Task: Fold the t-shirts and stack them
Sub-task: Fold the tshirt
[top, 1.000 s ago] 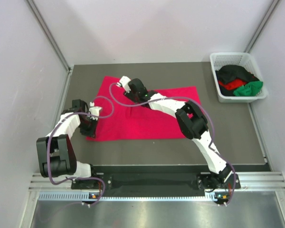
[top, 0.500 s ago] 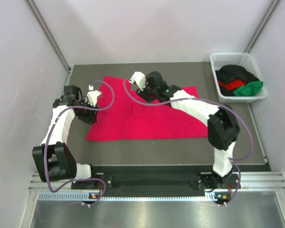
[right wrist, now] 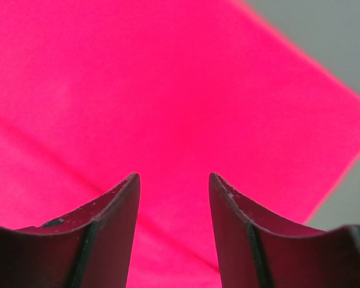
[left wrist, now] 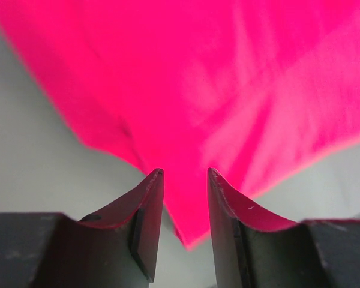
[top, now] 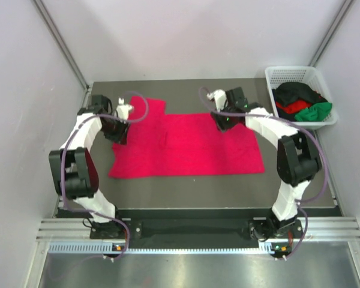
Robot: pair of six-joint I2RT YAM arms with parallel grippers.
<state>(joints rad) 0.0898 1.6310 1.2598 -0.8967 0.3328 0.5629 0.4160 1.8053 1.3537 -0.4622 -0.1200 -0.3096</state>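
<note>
Left gripper, right gripper: parted, empty, over pink t-shirt around worktop middle | I'd pinch both ends level before folding.

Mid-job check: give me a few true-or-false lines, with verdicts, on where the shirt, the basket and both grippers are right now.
1. The pink t-shirt lies spread out on the table. True.
2. The white basket stands at the table's far left corner. False: it is at the far right corner.
3. The basket is empty. False: it holds black, red and green clothes.
4. The left gripper and the right gripper both have their fingers apart. True.
5. The right gripper hangs over the basket. False: it is over the pink t-shirt, as its wrist view shows.
</note>
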